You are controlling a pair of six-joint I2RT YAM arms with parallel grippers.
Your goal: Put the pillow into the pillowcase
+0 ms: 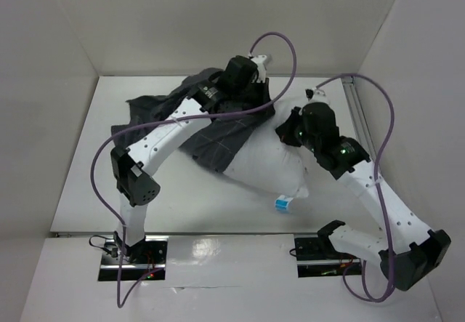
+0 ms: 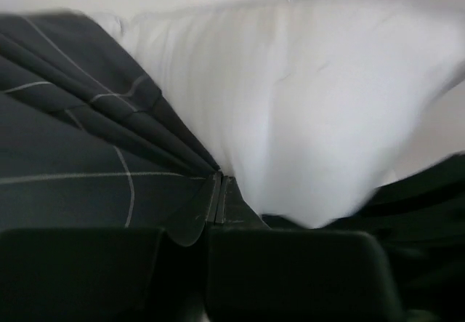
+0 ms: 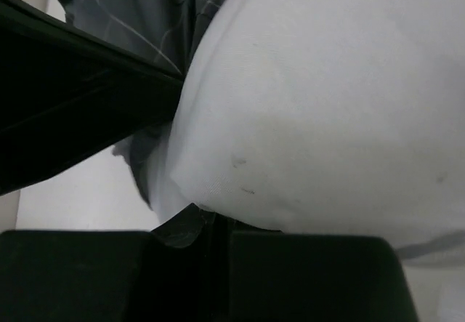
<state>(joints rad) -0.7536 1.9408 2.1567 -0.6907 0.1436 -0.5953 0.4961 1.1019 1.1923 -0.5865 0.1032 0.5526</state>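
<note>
- Pinching a gathered fold of the pillowcase (image 2: 65,184), the left gripper (image 2: 218,192) is fully closed; such a thin bite could slip under pull and let the opening collapse.
- The pillow (image 1: 261,168) lies in the middle, its left end overlapped by the pillowcase; whether any is inside, I cannot tell.
- The right gripper (image 3: 208,220) is clamped shut on the pillow's edge; pushing soft stuffing may bunch it up.

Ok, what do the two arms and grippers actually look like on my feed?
Both the left arm and right arm have white links with black joint housings and black wrists. A purple cable loops along each. Green lights glow on the right wrist. The left gripper and right gripper have black fingers.
</note>
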